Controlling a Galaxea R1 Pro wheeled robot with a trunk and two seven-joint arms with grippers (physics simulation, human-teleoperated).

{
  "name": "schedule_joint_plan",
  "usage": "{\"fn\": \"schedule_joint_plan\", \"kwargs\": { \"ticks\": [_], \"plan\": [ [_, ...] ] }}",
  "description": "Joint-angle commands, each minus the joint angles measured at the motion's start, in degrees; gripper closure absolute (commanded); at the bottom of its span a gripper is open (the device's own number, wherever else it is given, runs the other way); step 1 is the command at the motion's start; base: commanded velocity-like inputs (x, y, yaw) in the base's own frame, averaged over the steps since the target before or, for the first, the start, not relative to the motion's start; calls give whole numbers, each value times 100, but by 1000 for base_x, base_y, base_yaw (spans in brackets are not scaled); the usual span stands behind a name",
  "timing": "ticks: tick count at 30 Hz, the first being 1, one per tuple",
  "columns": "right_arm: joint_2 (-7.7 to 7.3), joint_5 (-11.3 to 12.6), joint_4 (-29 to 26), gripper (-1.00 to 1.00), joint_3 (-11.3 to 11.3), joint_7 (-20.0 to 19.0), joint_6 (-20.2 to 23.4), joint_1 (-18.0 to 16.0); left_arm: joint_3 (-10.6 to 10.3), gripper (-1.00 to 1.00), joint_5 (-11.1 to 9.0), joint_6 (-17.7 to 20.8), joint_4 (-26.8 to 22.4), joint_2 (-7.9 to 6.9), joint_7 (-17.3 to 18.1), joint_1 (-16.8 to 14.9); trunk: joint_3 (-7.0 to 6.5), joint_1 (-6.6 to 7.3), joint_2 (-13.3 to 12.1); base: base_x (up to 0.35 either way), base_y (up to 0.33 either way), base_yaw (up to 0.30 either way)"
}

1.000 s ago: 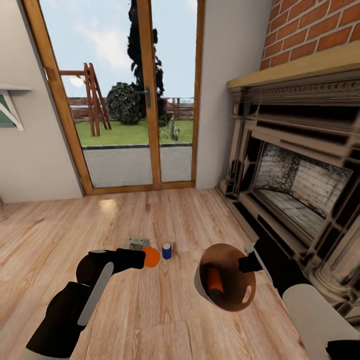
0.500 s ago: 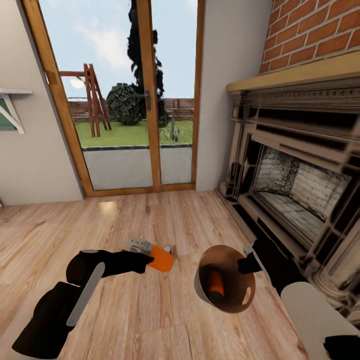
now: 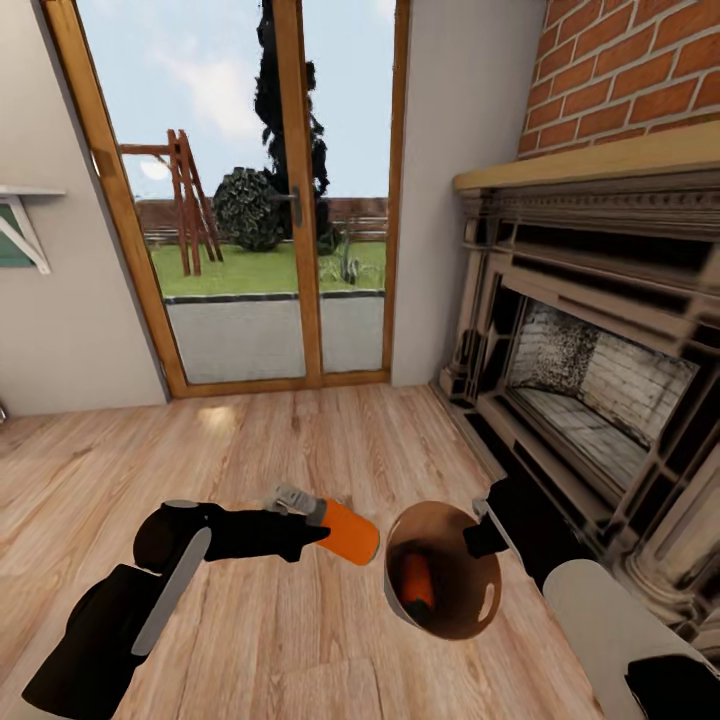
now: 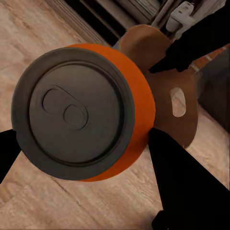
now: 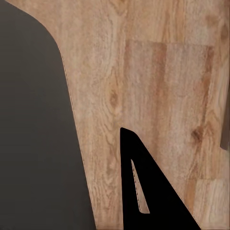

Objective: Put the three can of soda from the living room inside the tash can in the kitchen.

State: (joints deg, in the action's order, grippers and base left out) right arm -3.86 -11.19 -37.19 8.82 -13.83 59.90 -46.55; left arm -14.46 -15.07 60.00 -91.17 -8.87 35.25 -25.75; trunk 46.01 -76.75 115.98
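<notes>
Wood floor [image 3: 300, 440], wrist-view can [image 4: 86, 112] lid, handle slot

Two orange soda cans: one orange can [image 3: 349, 532] lies sideways in the left gripper [image 3: 318, 524], above the wood floor [image 3: 250, 440] at near centre, and a second orange can [image 3: 417, 581] sits inside the single brown bin [image 3: 470, 610] just to its right. Two grippers: the left one, and the right gripper [image 3: 479, 531] at the bin's far right rim. One fireplace [image 3: 590, 380] on the right, one pair of glass doors [image 3: 250, 190] at the far wall, one wall shelf [image 3: 25, 205] at far left
</notes>
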Motion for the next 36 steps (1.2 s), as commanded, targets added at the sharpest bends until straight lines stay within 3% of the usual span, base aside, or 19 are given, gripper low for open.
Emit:
{"fn": "schedule_joint_plan", "kwargs": {
  "ticks": [1,7,12,20,26,36],
  "plan": [
    [21,117,25,100,0,39,10,-3,-5,100,13,0,-2,0,114,0,-19,23,-41,0,0,0],
    [79,117,82,100,13,110,10,-3,7,100,20,0,-5,-8,527,0,-127,155,-282,0,0,0],
    [85,111,158,100,14,116,10,-3,38,100,21,0,-6,-9,582,0,-181,221,-402,0,0,0],
    [91,108,233,100,24,157,10,-3,63,100,19,0,-6,-45,740,0,-181,221,-402,0,0,0],
    [151,111,272,100,196,175,10,-3,67,100,21,0,-6,-76,973,0,-181,221,-402,0,0,0],
    [373,108,303,100,267,201,10,-3,60,100,22,0,-6,-54,1026,-7,-181,221,-402,0,0,0]
  ]
}}
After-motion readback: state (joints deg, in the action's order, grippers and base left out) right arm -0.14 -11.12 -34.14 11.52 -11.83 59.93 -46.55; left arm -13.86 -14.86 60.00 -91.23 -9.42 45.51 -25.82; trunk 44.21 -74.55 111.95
